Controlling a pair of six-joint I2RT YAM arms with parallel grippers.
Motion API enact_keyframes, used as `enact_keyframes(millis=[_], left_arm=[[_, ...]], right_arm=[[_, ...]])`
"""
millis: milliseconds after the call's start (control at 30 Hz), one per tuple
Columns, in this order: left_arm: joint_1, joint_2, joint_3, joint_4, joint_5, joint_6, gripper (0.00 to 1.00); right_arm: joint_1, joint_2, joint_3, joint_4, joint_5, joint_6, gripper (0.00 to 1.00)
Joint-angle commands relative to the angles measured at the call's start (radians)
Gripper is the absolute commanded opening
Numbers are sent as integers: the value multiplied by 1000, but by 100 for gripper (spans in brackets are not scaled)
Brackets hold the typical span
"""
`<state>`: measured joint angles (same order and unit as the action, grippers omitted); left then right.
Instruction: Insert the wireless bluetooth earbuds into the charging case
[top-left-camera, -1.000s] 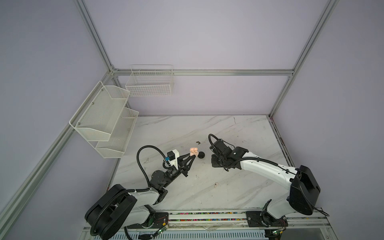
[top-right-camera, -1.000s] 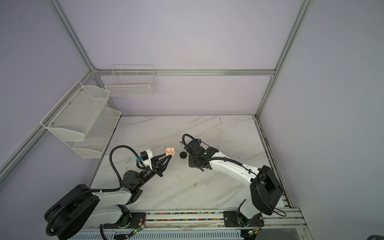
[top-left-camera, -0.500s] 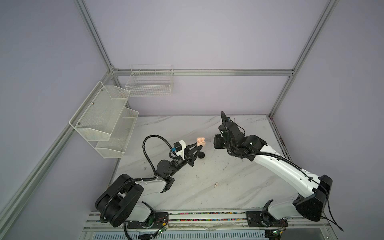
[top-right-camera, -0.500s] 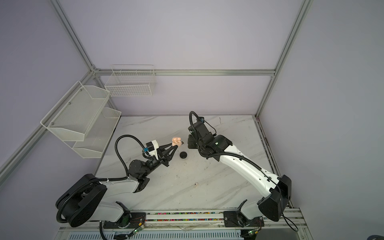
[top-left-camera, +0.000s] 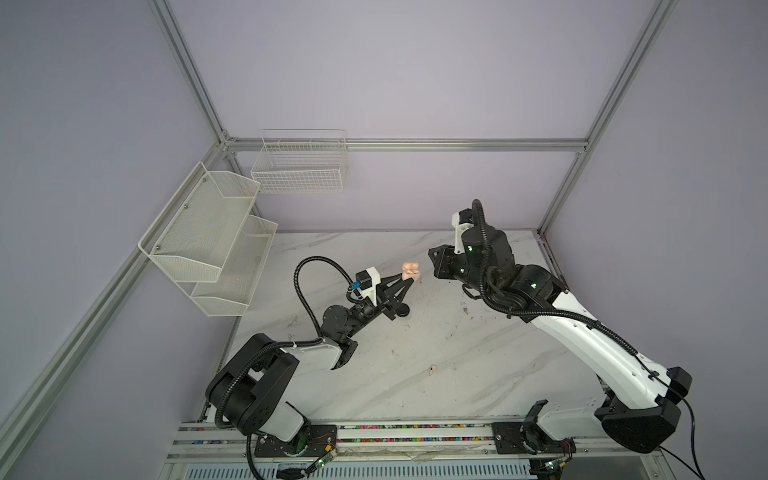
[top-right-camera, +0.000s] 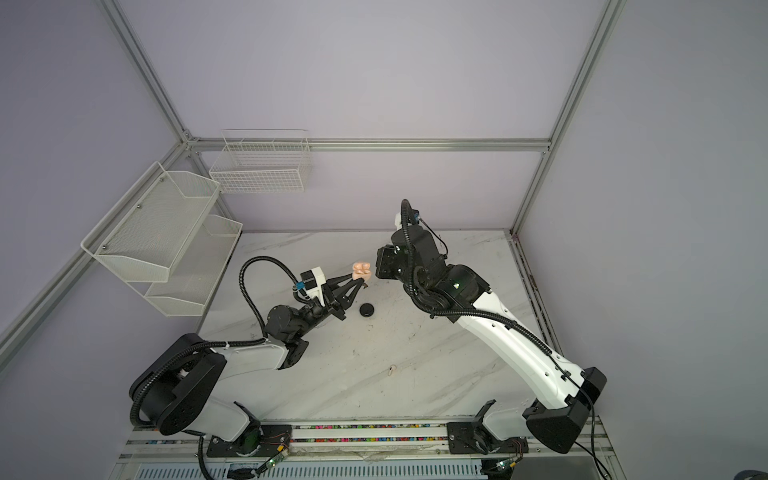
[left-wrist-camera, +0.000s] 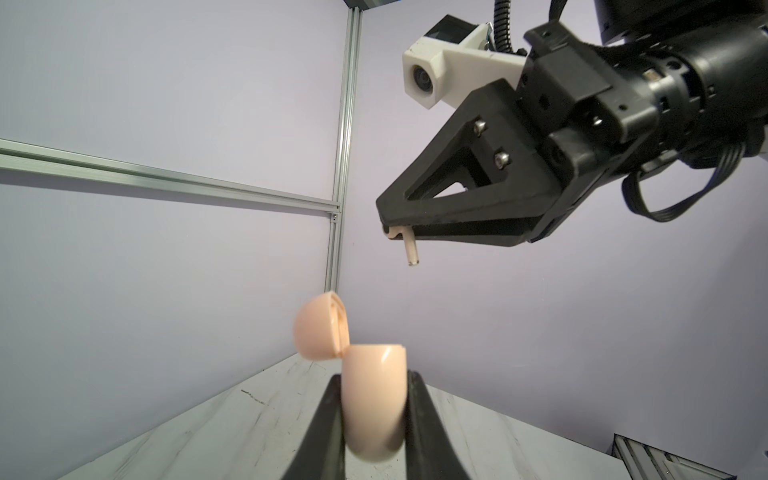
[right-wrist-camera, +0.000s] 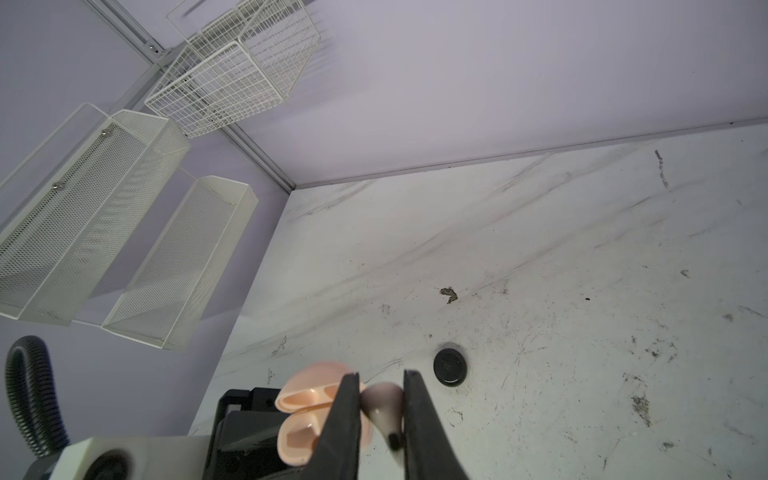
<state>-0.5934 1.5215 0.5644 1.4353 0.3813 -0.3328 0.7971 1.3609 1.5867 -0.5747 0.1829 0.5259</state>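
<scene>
**Above the tabletop (top-left-camera: 457, 374), pink case open and earbud closing in**

The left fingers (left-wrist-camera: 328, 415) clamp the base of the pink charging case (left-wrist-camera: 374, 399), and its lid is hinged wide open. The right fingers (left-wrist-camera: 457, 208) pinch a pale pink earbud (left-wrist-camera: 411, 251) at their tips, stem poking out. It is near the case's mouth but apart from it. The black case (top-right-camera: 367, 309) sits shut on the tabletop beneath them.

The right wrist view looks into the open case and its moulded wells, though a finger hides what they hold. The left wrist view shows only the outer shell. Only the top views catch a second pale earbud (top-left-camera: 433, 369), lying alone nearer the rail.

A second ago both arms were low beside the black case. Now both have lifted, the right one well higher.
</scene>
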Motion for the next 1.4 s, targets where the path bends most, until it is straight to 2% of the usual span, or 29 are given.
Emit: enact_keyframes(millis=[0, 467, 1367], left_arm=[[6, 10, 100, 68, 18, -8, 0], [6, 46, 203, 66, 34, -35, 0], [6, 28, 204, 68, 41, -61, 0]], right_arm=[[-2, -14, 10, 53, -30, 18, 15], [4, -53, -64, 198, -82, 77, 14], [42, -32, -135, 292, -79, 70, 14]])
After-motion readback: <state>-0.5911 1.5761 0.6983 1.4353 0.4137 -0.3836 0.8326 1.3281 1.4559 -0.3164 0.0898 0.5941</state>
